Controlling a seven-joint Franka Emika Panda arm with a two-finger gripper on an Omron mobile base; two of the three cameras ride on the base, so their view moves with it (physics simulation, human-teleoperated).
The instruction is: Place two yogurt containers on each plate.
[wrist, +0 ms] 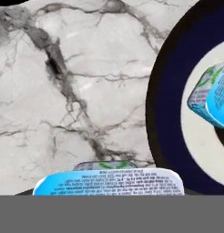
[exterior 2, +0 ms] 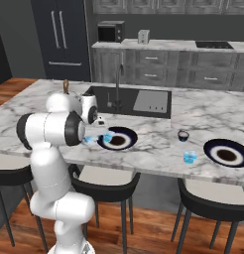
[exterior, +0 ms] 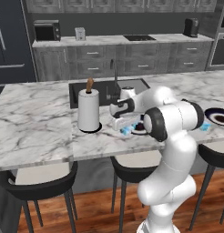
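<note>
Nearest in the hand view, a small light-blue yogurt container with printed side (wrist: 109, 181) sits at 6 o'clock, long axis running 9 to 3 across the frame, top rim edge facing up-frame; the tool (exterior: 126, 129) is closed on this container, low over the white-and-grey marble table (exterior: 36, 123). Just beyond, at 3 o'clock in that view, a round dark navy plate with a white ring (wrist: 166, 113) lies flat, and a second light-blue yogurt container (wrist: 211, 98) rests tilted on its ring, whitish top turned toward 9 o'clock. In the right base view a third light-blue yogurt container (exterior 2: 190, 157) stands upright on the table near the front edge, between the two plates, with the second dark ringed plate (exterior 2: 226, 153) at its 3 o'clock and a small dark round cup (exterior 2: 182, 135) behind at 12 o'clock. Farther left stands a white paper-towel roll on a black base (exterior: 89, 110).
</note>
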